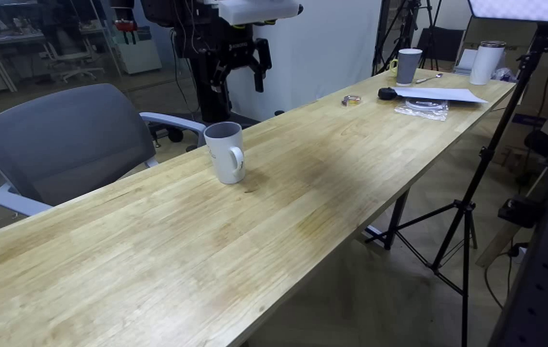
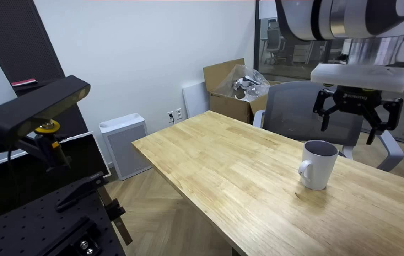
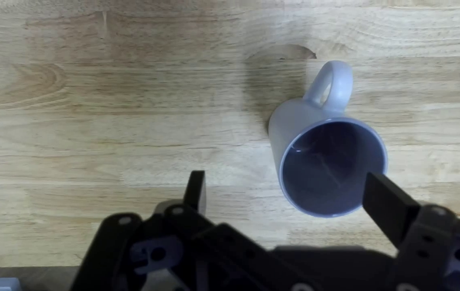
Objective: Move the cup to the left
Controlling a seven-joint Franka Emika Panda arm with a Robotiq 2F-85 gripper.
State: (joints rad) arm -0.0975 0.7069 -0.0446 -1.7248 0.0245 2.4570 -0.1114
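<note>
The cup is a pale grey-white mug with a bluish-grey interior. It stands upright on the wooden table near the chair-side edge in both exterior views (image 1: 221,159) (image 2: 318,170). In the wrist view the mug (image 3: 331,169) lies right of the middle, with its looped handle toward the top. My gripper hangs higher than the mug, apart from it, in both exterior views (image 1: 239,86) (image 2: 347,131). Its fingers are spread wide with nothing between them. In the wrist view the gripper's (image 3: 283,176) right fingertip overlaps the mug's rim and the left fingertip shows over bare wood.
A grey chair (image 1: 71,140) stands against the table (image 2: 202,160). Farther along the table are a grey cup (image 1: 406,67), a white tumbler (image 1: 485,65), paper (image 1: 437,94), a plastic bag (image 1: 423,111) and a small tape roll (image 1: 351,100). A black tripod (image 1: 478,183) stands beside it.
</note>
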